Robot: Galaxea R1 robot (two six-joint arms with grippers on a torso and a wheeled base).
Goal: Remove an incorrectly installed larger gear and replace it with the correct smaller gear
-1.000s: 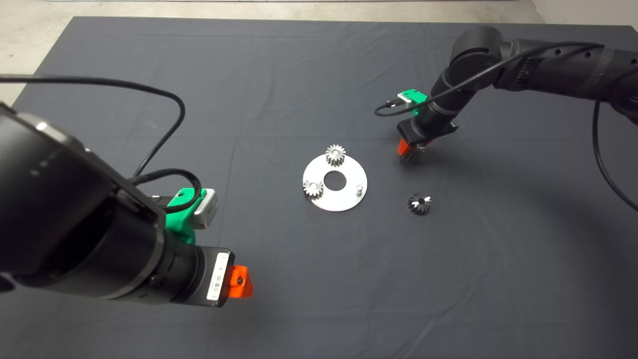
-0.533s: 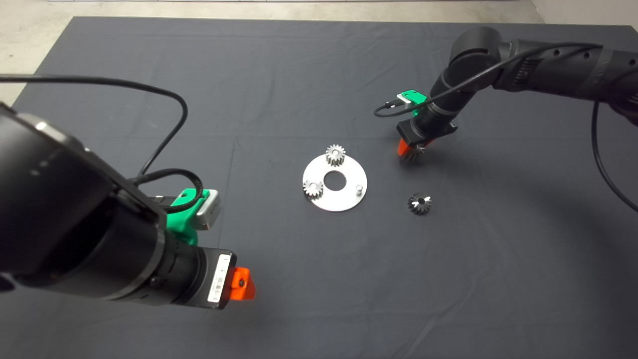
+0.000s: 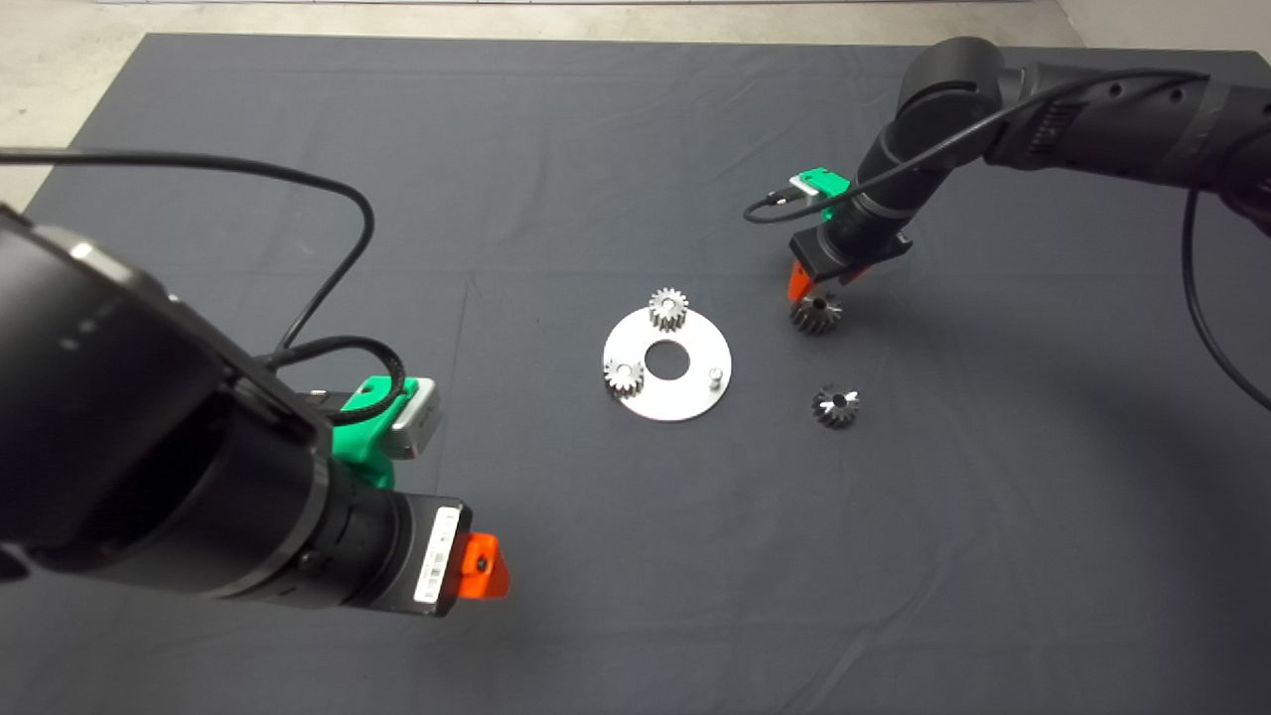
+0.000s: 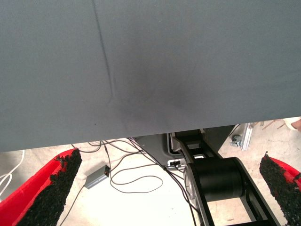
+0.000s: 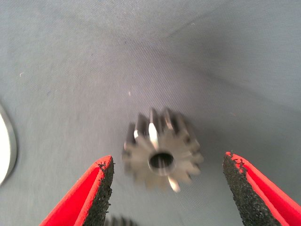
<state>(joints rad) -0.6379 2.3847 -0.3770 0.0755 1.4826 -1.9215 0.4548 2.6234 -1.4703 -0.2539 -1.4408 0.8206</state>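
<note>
The larger gear (image 3: pixel 816 316) lies flat on the mat just right of the round silver plate (image 3: pixel 685 402). My right gripper (image 3: pixel 816 288) hovers right above it, open; in the right wrist view the larger gear (image 5: pixel 162 150) sits between the spread fingers (image 5: pixel 101 188) without touching them. The smaller gear (image 3: pixel 836 405), dark with a black centre hole, rests on the mat nearer the front. Two pale small gears (image 3: pixel 668 308) (image 3: pixel 625 375) sit on the plate, and a bare peg (image 3: pixel 714 375) stands on its right side. My left gripper (image 3: pixel 480 566) waits at the lower left, open.
A round hole (image 3: pixel 667 359) is in the plate's middle. The plate's rim (image 5: pixel 4 150) shows at the edge of the right wrist view. The left wrist view looks past the mat's edge (image 4: pixel 150 132) to cables and the robot base (image 4: pixel 216 181) on the floor.
The right gripper has opened and lifted a little up and back. The larger gear it held now lies free on the mat. The left arm has stayed put.
</note>
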